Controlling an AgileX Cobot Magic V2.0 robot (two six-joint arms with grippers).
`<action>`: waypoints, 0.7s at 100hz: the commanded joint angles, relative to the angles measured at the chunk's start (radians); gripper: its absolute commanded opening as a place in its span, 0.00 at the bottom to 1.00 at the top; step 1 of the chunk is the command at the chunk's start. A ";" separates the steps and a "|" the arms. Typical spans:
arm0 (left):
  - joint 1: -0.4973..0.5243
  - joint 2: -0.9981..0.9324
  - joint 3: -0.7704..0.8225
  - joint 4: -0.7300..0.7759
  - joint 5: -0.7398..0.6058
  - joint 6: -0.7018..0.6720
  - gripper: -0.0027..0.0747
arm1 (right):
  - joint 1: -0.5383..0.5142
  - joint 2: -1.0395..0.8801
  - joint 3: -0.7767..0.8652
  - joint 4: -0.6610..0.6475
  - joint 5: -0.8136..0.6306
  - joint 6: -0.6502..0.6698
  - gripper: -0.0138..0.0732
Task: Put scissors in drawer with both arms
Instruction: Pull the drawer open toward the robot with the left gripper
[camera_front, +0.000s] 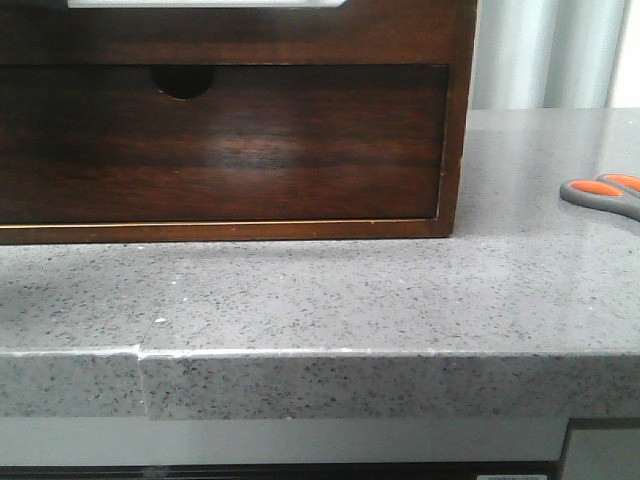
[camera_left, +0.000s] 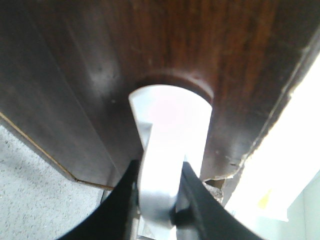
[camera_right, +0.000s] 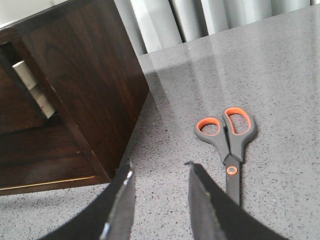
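Two tools at work. Left tool (camera_left: 159, 200) is clenched on a pale handle (camera_left: 167, 135) against the cabinet's (camera_front: 455, 120) dark wood; which drawer it serves is unclear. Right tool (camera_right: 160, 200) hangs released over the counter (camera_front: 400, 290). Scissors (camera_right: 229, 142) lie flat beside the cabinet. Pull straight, then grasp the scissors at the pivot.

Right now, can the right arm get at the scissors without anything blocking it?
Probably yes. The scissors lie flat on the grey counter, apart from the cabinet, with bare surface all round. The right gripper is open and hangs just beside them, with nothing in between.
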 joint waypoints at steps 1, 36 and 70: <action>-0.008 -0.049 -0.015 0.056 0.036 0.071 0.01 | 0.002 0.018 -0.036 0.024 -0.049 -0.009 0.41; -0.008 -0.146 0.032 0.056 0.044 0.058 0.01 | 0.002 0.018 -0.036 0.047 -0.034 -0.009 0.41; -0.008 -0.238 0.048 0.156 0.044 -0.066 0.01 | 0.032 0.018 -0.036 0.051 -0.019 -0.009 0.41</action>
